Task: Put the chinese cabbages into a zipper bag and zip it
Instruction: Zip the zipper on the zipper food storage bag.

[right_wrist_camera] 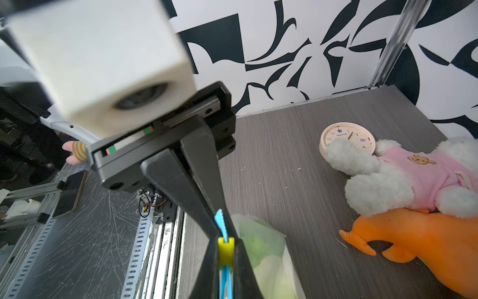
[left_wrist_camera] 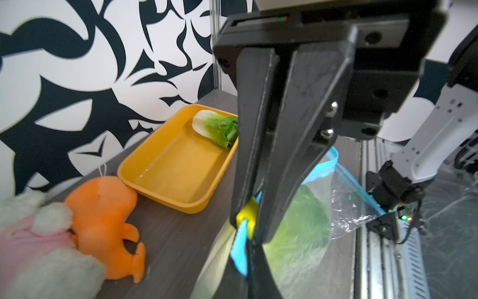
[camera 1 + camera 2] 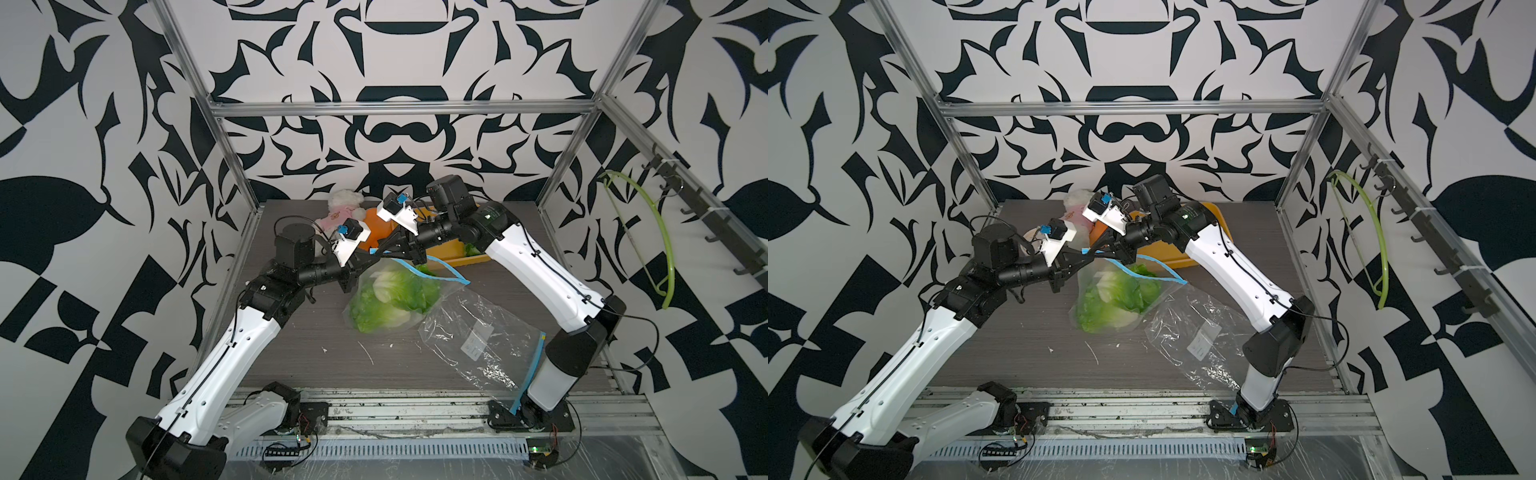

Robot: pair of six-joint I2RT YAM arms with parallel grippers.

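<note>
The clear zipper bag [image 3: 395,299] [image 3: 1117,299] lies mid-table and holds two chinese cabbages [image 3: 401,289] [image 3: 372,311]. A third cabbage [image 2: 217,126] rests in the yellow tray [image 2: 176,165]. Both grippers meet above the bag's far-left corner. My left gripper [image 3: 376,252] [image 2: 249,246] is shut on the end of the blue zip strip [image 2: 240,253]. Right beside it, my right gripper [image 3: 385,252] [image 1: 226,239] is shut on the yellow slider [image 1: 226,252] [image 2: 247,214]. To the right of the slider the strip [image 3: 440,270] runs in two separated strands.
A second, empty zipper bag [image 3: 482,336] lies at the front right. An orange plush [image 1: 413,240], a white plush in pink [image 1: 413,176] and a small clock [image 1: 346,137] sit at the back left. A green hanger [image 3: 660,241] hangs on the right wall.
</note>
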